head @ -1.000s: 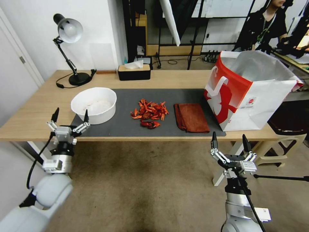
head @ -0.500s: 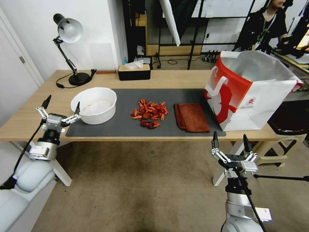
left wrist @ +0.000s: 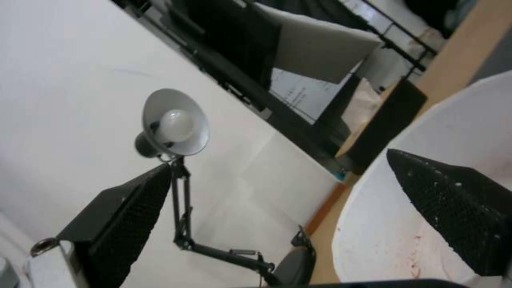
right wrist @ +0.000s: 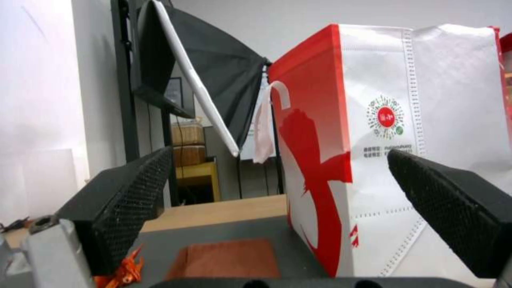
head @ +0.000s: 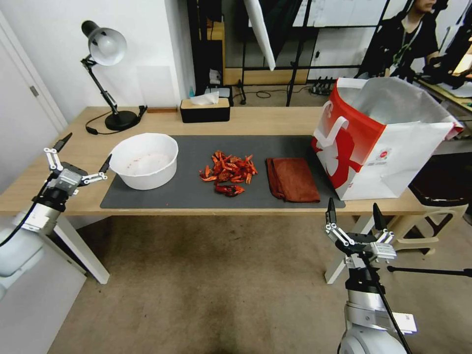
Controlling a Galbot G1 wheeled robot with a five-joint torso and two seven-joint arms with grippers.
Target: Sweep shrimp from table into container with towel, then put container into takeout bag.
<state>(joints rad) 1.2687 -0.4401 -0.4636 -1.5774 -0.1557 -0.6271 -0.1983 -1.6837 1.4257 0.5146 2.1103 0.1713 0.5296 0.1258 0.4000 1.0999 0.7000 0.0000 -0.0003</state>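
While the right gripper [head: 353, 216] hangs low in front of the table's [head: 275, 120] near edge with its two black fingers spread wide, the left gripper [head: 81, 153] is up at the left end, fingers also spread apart, one tip just beside the container [head: 143, 160].

On the dark grey mat [head: 196, 189], left to right: one round white container with sloping plastic sides, one heap of bright red-orange shrimp [head: 228, 172] in the middle, one folded rust-red towel [head: 292, 179] of soft cloth just right of it, then one takeout bag [head: 383, 135] at the right end, red and white with a silvery lining and flat white handles.

Right wrist view looks across the tabletop, so you get the bag's side [right wrist: 373, 160] with its round logo, the towel's near edge [right wrist: 227, 258] and a few shrimp claws [right wrist: 125, 268]. Left wrist view catches reddish specks inside the container wall [left wrist: 427, 200], plus the lamp's bulb.

Farther back sit a black desk lamp [head: 105, 73] and a black tissue box [head: 205, 109].
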